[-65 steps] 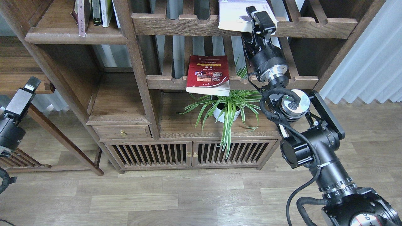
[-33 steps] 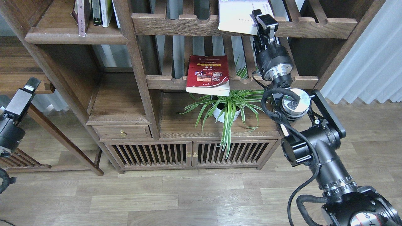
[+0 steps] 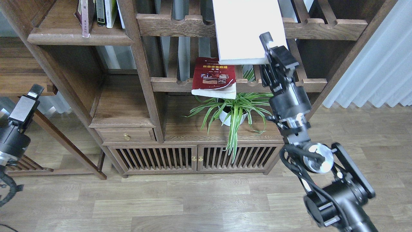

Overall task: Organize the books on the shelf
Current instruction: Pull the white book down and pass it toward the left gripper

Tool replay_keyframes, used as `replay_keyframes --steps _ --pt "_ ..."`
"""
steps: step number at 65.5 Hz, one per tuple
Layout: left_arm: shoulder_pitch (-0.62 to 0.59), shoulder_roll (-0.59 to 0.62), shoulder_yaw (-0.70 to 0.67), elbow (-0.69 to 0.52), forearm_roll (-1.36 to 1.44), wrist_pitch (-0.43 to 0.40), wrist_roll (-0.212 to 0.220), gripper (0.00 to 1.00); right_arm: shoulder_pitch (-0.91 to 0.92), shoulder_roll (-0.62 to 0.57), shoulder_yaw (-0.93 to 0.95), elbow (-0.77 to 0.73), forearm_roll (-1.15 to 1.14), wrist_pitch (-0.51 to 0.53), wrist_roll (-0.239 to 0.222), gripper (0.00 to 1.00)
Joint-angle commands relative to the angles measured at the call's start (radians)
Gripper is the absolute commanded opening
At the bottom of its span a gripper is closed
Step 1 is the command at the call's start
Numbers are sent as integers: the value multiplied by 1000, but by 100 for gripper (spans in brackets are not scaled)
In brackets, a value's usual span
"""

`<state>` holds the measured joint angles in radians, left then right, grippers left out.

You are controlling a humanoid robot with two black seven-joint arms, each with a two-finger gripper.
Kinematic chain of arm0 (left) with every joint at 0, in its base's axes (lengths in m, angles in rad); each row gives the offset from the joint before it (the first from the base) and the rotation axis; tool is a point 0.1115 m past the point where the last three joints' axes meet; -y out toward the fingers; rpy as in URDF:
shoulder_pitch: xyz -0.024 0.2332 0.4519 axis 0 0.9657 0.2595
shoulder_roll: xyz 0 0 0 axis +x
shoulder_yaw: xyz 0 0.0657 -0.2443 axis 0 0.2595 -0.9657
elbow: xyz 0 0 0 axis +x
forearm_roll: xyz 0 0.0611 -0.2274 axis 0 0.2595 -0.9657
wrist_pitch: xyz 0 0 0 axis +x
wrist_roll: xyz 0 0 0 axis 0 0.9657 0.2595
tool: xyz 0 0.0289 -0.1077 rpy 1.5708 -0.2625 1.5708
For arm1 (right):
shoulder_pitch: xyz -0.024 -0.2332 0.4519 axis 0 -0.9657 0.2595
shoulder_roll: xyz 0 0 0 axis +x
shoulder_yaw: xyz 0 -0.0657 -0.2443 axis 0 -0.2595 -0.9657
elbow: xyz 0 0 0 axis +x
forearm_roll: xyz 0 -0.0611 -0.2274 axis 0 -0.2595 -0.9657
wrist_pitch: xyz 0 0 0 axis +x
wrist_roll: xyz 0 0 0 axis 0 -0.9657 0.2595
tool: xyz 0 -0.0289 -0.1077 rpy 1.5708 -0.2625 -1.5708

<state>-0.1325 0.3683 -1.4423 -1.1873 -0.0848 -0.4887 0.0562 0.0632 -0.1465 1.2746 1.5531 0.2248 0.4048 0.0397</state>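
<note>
My right gripper (image 3: 269, 45) is shut on the lower right corner of the pale white-lavender book (image 3: 246, 29). It holds the book up in front of the upper slatted rack (image 3: 322, 24), cover facing me. The red book (image 3: 214, 77) with the yellow title band lies on the lower slatted rack (image 3: 276, 85), overhanging its front rail. The maroon book (image 3: 83, 14) stands with at least three other books on the solid brown shelf (image 3: 80, 37) at top left. My left gripper (image 3: 27, 103) is low at the left edge, far from the bookcase; its fingers cannot be told apart.
A potted spider plant (image 3: 231, 112) stands on the cabinet top (image 3: 193, 132) below the red book, close to my right forearm. A small drawer (image 3: 125, 136) and slatted doors (image 3: 193, 158) sit below. A pale curtain (image 3: 379, 64) hangs at right. A wooden side table (image 3: 19, 71) is at left.
My right gripper closed on the pale book and pulled it off the upper rack toward me and slightly upward; the book now covers the top of the red book. The left arm barely moved.
</note>
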Motion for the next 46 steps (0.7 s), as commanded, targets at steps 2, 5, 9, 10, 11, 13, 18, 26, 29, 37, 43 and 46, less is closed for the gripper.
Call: replay_keyframes --steps 2,5,9,10,11,13,18,26,29,37,43,46 --pt "-1 -54 39 1 -61 0 5 99 -144 -27 2 2 2 84 -15 5" --pt "-1 -64 56 1 -64 0 7 99 -184 -19 9 2 2 84 -30 5" --pt "-1 -81 80 1 -64 0 8 99 -227 -13 19 2 2 84 -46 5" --pt "-1 -84 83 1 -64 0 10 99 -233 -12 20 2 2 84 -49 5" --pt "-2 -89 91 0 -64 0 10 99 -247 -7 23 2 2 84 -52 5" --pt "-2 -97 100 0 -64 0 10 99 -264 -4 32 2 2 84 -55 5" --pt "-1 -109 117 0 -64 0 8 99 -299 -1 60 1 4 84 -60 5" --pt "-2 -152 267 -14 -118 0 -6 99 -428 31 68 -4 11 84 -153 6" --pt "-4 -161 312 -20 -148 0 -6 99 -447 45 62 -5 13 84 -178 6" --pt "-6 -202 414 -32 -223 0 -6 99 -483 82 39 -24 13 84 -219 6" --pt "-10 -233 471 -34 -245 0 -6 99 -493 97 25 -39 14 84 -234 6" --pt "-12 -261 508 -34 -247 0 -6 99 -497 104 19 -50 19 84 -245 6"
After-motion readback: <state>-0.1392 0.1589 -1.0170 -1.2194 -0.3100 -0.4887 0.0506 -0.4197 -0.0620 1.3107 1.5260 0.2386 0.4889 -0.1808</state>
